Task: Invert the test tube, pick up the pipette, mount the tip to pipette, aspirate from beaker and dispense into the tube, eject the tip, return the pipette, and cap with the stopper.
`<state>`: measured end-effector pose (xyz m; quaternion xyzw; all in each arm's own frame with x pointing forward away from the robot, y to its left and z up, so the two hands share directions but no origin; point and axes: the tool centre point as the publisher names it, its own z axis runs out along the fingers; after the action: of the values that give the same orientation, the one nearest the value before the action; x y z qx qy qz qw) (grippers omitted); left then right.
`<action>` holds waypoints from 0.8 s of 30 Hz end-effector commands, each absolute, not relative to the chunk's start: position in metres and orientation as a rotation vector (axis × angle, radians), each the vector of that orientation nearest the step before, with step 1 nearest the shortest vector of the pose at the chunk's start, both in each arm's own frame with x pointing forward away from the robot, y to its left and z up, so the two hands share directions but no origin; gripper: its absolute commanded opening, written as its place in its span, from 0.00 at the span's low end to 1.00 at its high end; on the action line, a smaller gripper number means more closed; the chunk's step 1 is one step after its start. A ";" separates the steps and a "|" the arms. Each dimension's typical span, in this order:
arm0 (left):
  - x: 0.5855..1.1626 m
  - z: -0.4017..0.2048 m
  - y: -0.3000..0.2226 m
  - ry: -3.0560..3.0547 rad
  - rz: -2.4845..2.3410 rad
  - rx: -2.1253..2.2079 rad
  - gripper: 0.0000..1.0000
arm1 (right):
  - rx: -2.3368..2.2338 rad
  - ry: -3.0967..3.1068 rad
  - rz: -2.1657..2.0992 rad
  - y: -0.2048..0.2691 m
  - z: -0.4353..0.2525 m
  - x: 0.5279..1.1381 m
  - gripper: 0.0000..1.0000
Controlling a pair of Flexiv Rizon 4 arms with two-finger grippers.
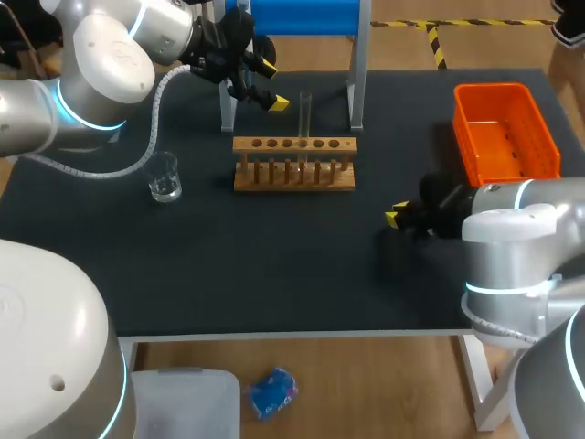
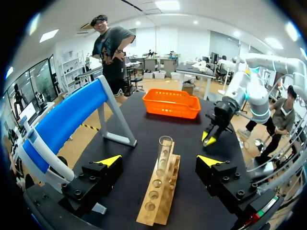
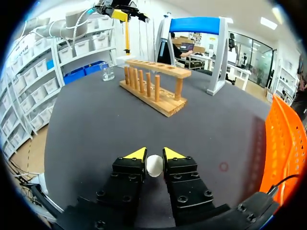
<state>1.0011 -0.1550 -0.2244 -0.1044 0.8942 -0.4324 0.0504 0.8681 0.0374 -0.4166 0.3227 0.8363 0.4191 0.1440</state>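
Note:
A clear test tube (image 1: pixel 305 114) stands upright in the wooden rack (image 1: pixel 294 174) at the back of the black table. My left gripper (image 1: pixel 273 85) hovers just left of the tube, open; in the left wrist view the tube (image 2: pixel 164 154) rises ahead between its wide-spread fingertips (image 2: pixel 109 160), untouched. My right gripper (image 3: pixel 154 155) is low over the table's right side, shut on a small white stopper (image 3: pixel 154 166). In the head view the right gripper (image 1: pixel 398 216) sits well right of the rack. A glass beaker (image 1: pixel 165 178) stands left of the rack. No pipette shows.
A blue stand on grey legs (image 1: pixel 302 18) rises behind the rack. An orange basket (image 1: pixel 505 133) sits at the back right, close to my right arm. Bare black mat (image 1: pixel 274 265) stretches in front of the rack.

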 end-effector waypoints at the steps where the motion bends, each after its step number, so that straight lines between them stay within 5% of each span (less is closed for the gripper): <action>1: 1.002 -0.223 -0.154 2.730 -1.312 -0.317 1.00 | 0.880 2.449 1.217 0.029 -0.400 0.862 0.00; 24: 1.002 -0.223 -0.154 2.730 -1.312 -0.317 1.00 | 0.195 2.787 1.300 0.013 -0.314 0.857 0.00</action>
<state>1.0012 -0.1550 -0.2244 -0.1044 0.8942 -0.4323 0.0503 0.8585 0.0290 -0.3315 0.1120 0.8950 0.4125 0.1275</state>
